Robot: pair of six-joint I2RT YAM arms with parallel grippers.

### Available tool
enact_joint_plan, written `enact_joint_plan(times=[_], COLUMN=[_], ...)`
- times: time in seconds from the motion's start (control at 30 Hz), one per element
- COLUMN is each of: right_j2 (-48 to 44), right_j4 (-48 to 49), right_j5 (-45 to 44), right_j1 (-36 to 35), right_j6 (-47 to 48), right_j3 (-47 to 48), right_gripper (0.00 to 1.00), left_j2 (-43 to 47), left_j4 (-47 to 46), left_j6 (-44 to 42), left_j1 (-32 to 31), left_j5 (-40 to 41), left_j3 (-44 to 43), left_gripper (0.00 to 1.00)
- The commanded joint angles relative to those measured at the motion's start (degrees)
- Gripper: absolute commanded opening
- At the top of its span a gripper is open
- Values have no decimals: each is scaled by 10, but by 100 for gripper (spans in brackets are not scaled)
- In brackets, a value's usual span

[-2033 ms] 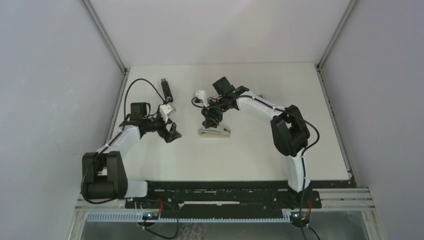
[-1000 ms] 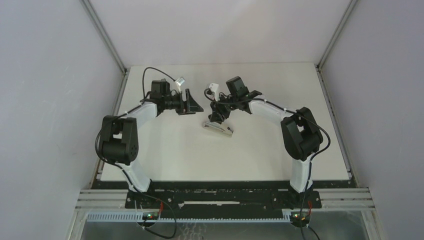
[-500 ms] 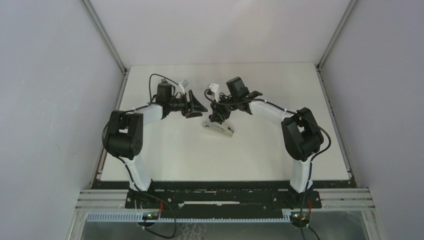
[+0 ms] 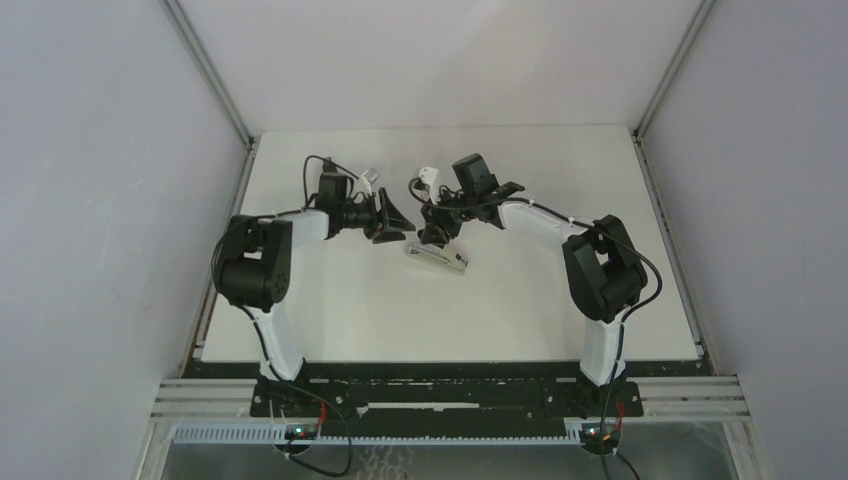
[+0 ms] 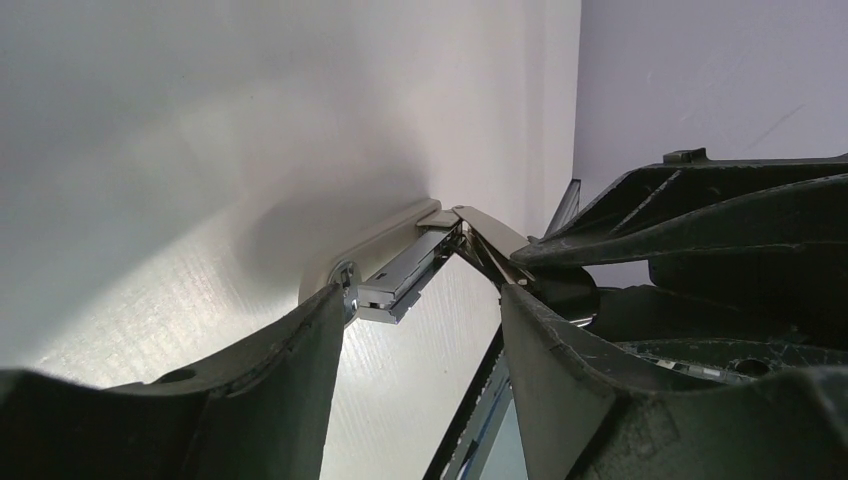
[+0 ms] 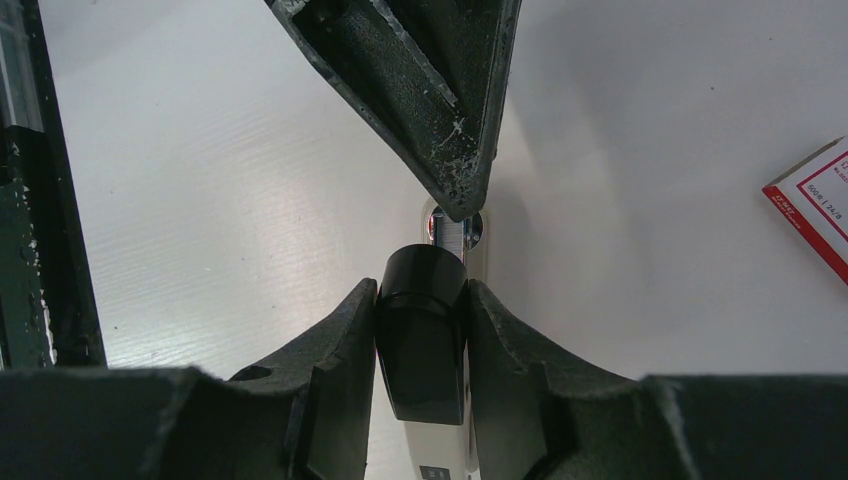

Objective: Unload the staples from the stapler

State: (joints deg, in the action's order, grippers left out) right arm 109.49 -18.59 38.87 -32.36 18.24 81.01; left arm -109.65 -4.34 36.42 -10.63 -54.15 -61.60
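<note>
Left end effector (image 4: 399, 224): level with the stapler's left end, towards the far edge of the worktop (image 4: 520, 300). Jaws partly open and set either side of the front tip; no firm clamp observed.

Stapler (image 4: 437, 256): lies near the middle of the worktop, hinged open, metal magazine exposed.

Staples (image 6: 449, 231): a short grey strip visible in the magazine channel, just beyond the right end effector (image 4: 436, 230) and directly under the left one's fingertip.

Right end effector: jaws closed onto the stapler's black upper part.

Red-and-white box (image 6: 815, 195): on the worktop to the right, apart from the stapler.
</note>
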Motion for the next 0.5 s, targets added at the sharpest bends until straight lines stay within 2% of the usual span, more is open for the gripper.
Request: enact_joint_plan(times=[0.0,0.47], right_j2=[-41,-45], right_j4=[34,32], right_j5=[16,12], right_j1=[0,-1], right_j6=[-5,-3], right_j3=[7,8], right_gripper=[2,2], left_j2=[-4,-14], left_j4=[1,7], left_j6=[-15,-19], left_j1=[-1,-23], left_j5=[-5,-11], left_j3=[9,7], left_gripper=[63,61])
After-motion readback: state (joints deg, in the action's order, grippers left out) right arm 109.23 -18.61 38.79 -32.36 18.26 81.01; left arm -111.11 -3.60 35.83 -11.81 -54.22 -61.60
